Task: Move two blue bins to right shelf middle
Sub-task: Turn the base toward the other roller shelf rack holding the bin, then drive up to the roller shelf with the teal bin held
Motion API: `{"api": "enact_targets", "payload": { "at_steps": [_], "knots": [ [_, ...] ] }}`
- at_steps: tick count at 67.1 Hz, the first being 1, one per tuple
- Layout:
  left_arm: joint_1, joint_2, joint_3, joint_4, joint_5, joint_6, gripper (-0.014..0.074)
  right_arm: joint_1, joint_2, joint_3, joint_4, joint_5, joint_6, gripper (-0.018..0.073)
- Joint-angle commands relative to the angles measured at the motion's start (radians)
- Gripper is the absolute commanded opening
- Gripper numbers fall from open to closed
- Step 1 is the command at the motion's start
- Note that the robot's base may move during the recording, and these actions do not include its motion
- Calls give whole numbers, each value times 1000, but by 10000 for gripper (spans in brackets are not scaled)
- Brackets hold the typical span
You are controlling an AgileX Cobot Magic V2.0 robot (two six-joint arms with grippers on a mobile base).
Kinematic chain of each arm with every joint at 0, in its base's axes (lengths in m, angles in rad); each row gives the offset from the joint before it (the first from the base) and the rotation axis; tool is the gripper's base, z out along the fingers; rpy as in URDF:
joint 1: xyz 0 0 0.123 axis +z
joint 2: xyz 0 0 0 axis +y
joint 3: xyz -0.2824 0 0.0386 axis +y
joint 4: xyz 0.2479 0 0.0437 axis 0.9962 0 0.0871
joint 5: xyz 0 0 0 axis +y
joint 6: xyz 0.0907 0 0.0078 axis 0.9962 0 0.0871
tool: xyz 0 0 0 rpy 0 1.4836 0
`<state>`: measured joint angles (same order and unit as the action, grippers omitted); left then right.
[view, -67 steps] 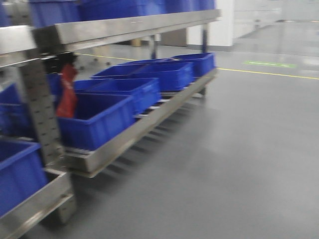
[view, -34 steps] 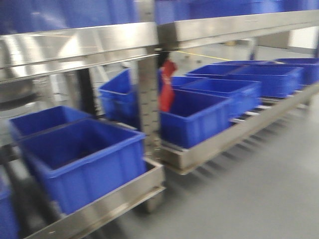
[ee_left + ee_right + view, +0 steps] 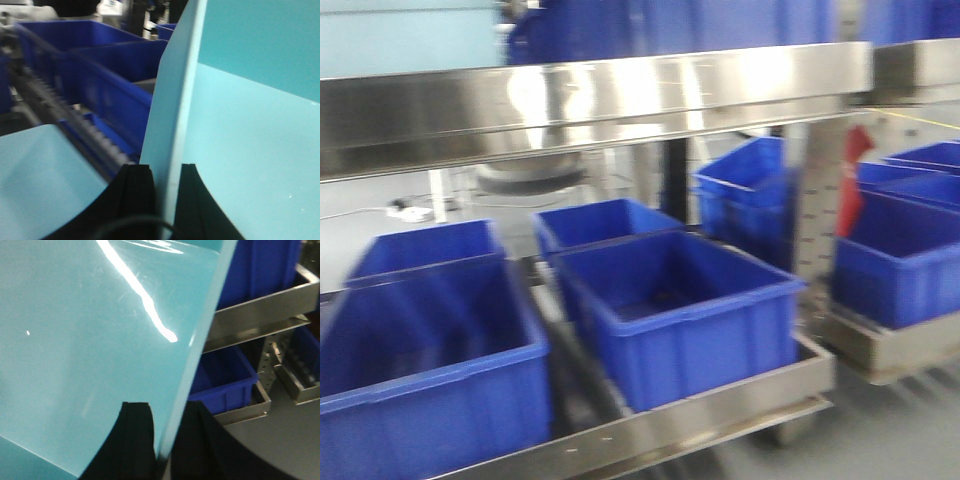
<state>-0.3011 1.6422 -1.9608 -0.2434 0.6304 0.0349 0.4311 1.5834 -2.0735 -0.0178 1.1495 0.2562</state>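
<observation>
left jaws: clenched on upright pale teal panel (image 3: 176, 90) | right jaws: clenched on tilted pale teal panel (image 3: 100, 340)

A steel rack (image 3: 600, 95), a red object (image 3: 855, 175) and a turquoise panel (image 3: 250, 125) show.

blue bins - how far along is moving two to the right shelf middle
Done: one pale cyan bin stands on the steel shelf. In hand: the left gripper and right gripper each clamp a pale cyan wall, not a royal-blue one. Left: the held bin is still to be placed.
</observation>
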Motion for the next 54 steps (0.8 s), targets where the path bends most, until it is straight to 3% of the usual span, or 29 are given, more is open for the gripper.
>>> {"api": "enact_targets", "payload": {
  "at_steps": [1, 54],
  "knots": [
    [5, -8, -15, -14, -74, -20, -111, -2, -12, -11, 6, -14, -30, -153],
    [5, -8, -15, -14, -74, -20, -111, -2, -12, -11, 6, -14, -30, -153]
  ]
}}
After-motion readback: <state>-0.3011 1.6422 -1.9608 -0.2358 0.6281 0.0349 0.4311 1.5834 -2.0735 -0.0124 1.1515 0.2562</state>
